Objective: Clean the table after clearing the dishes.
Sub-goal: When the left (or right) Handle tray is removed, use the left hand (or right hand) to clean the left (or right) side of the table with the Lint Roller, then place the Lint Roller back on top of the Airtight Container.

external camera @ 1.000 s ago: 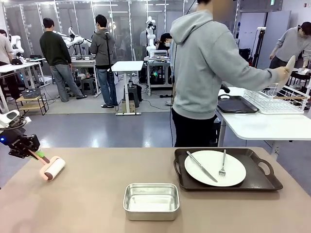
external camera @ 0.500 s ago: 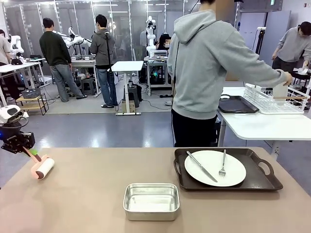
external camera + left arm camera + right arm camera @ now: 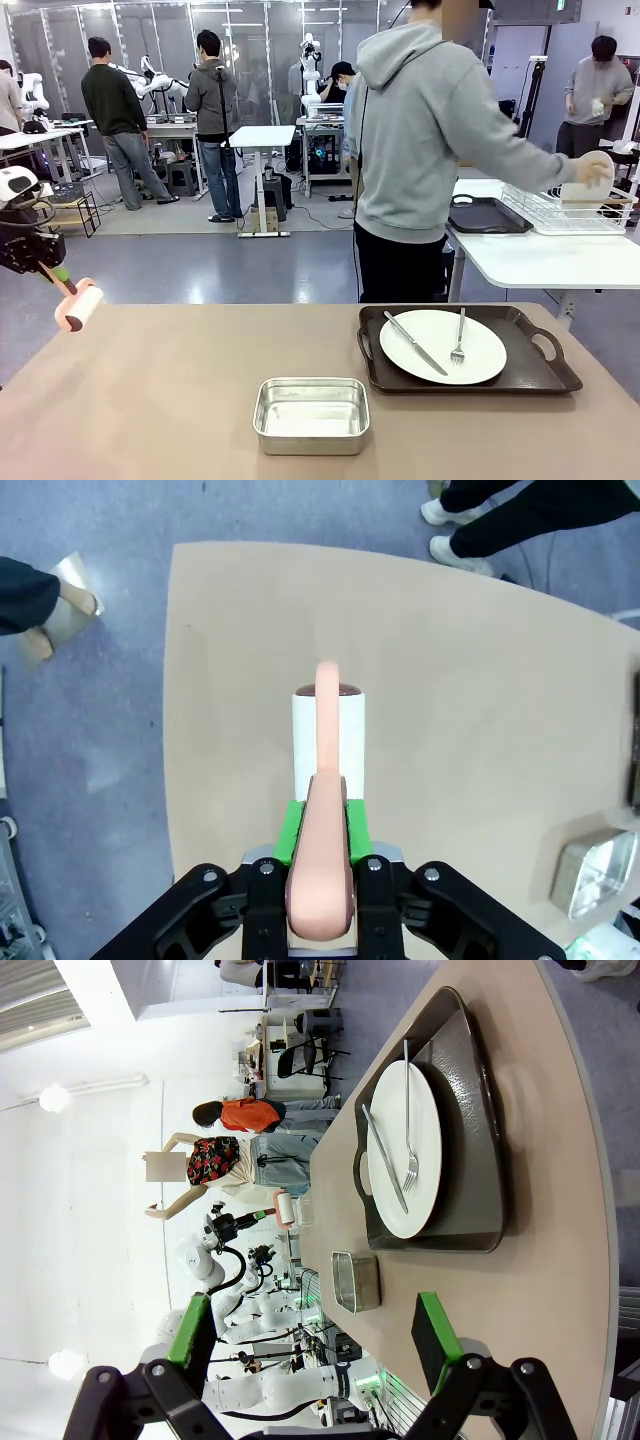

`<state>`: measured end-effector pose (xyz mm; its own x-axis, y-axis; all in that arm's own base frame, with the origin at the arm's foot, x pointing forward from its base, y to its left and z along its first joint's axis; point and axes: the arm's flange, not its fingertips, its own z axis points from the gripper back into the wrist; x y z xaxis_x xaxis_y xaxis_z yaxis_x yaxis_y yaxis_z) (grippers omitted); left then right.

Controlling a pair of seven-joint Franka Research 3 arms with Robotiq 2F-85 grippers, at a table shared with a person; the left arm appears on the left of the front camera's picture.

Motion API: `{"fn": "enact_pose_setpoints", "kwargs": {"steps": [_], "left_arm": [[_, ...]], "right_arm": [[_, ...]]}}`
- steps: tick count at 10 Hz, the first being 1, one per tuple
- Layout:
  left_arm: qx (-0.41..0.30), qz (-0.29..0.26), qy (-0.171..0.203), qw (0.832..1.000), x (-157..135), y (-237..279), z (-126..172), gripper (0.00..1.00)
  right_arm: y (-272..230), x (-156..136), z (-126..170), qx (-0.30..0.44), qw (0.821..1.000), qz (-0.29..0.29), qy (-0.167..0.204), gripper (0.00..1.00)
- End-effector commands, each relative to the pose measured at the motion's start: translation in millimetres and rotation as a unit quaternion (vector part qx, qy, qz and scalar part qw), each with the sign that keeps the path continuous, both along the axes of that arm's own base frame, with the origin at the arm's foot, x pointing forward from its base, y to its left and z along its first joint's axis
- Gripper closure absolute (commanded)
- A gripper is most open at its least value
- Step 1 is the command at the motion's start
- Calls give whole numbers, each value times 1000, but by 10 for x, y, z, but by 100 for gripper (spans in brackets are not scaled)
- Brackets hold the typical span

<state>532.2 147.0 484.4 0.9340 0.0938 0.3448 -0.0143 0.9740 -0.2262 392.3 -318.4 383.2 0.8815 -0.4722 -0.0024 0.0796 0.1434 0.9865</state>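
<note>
Left gripper (image 3: 55,270): is hanging at the table's far left corner, its green pads clamping the pink handle of a lint roller (image 3: 80,307).
Lint roller: is pointing down and to the right from the jaws, its white drum slanting across the handle. The drum is not touching the top.
Table (image 3: 180,400): its bare tan top is stretching away to the right of the roller and toward the robot's side, so any sweep is probably going to be running that way.
Steel pan (image 3: 311,413): is sitting by the near edge at the middle, well apart from the roller and squarely in that stretch.
Tray (image 3: 540,375): is lying just right of the pan, its long axis running left to right with a handle at each end. It is carrying a plate (image 3: 480,360) with a knife (image 3: 415,343) and a fork (image 3: 459,340) lying on it.
Person (image 3: 420,150): is standing at the far side, turned toward the white table (image 3: 520,262), one hand (image 3: 590,172) setting another plate into the wire rack (image 3: 560,210) beside a second dark tray (image 3: 487,215).
Right gripper (image 3: 315,1335): is standing with jaws wide and nothing between them, looking onto the loaded tray. This arm is looking the nearer one to the dishes, while the left arm is working the opposite end.
</note>
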Motion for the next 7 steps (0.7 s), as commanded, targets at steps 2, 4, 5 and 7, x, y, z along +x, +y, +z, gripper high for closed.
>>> {"fn": "enact_pose_setpoints", "kwargs": {"steps": [2, 4, 5, 7], "left_arm": [[-5, 0, 19, 1000, 80, 48, -268, 79], [-5, 0, 19, 1000, 80, 48, -268, 79], [-5, 0, 19, 1000, 80, 48, -268, 79], [-5, 0, 19, 1000, 80, 48, -268, 79]], "right_arm": [[13, -10, 38, 2, 1000, -1, 0, 0], [13, -10, 38, 2, 1000, -1, 0, 0], [13, -10, 38, 2, 1000, -1, 0, 0], [13, -10, 38, 2, 1000, -1, 0, 0]]}}
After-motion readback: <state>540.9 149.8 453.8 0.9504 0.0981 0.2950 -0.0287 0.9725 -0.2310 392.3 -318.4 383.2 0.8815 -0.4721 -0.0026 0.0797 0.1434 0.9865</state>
